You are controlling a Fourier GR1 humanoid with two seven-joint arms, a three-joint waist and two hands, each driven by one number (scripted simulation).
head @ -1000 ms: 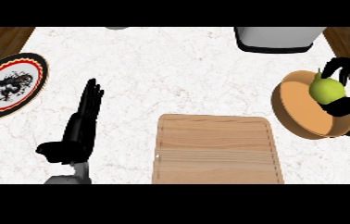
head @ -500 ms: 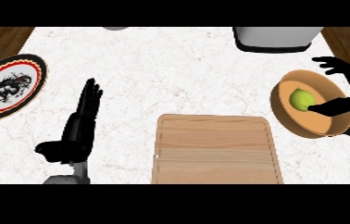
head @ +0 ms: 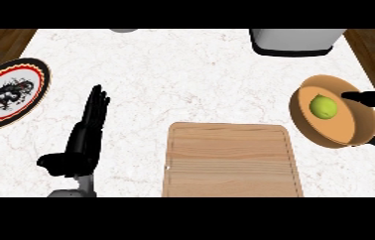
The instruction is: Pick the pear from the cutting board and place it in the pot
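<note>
Pear lying inside the pot, near the counter's right edge, touched by nothing. A second ago held up over the pot in the right hand; half a second ago already down inside, with dark fingers above and below it. Now let go, alone on the pot's tan floor.

Right hand drawn back to the right edge, only a dark tip showing over the pot's right rim; too little in view to tell whether released or clenched.

Board bare at the counter's near edge, left of the pot, unmoved across all three moments.

Left hand resting near the counter's near-left corner, fingers straight and pointing away, thumb out to the side, grasping nothing; same pose as before.

Plate with a red-and-black rim at the left edge, partly cut off. Grey box at the far edge toward the right corner. Both unchanged.
</note>
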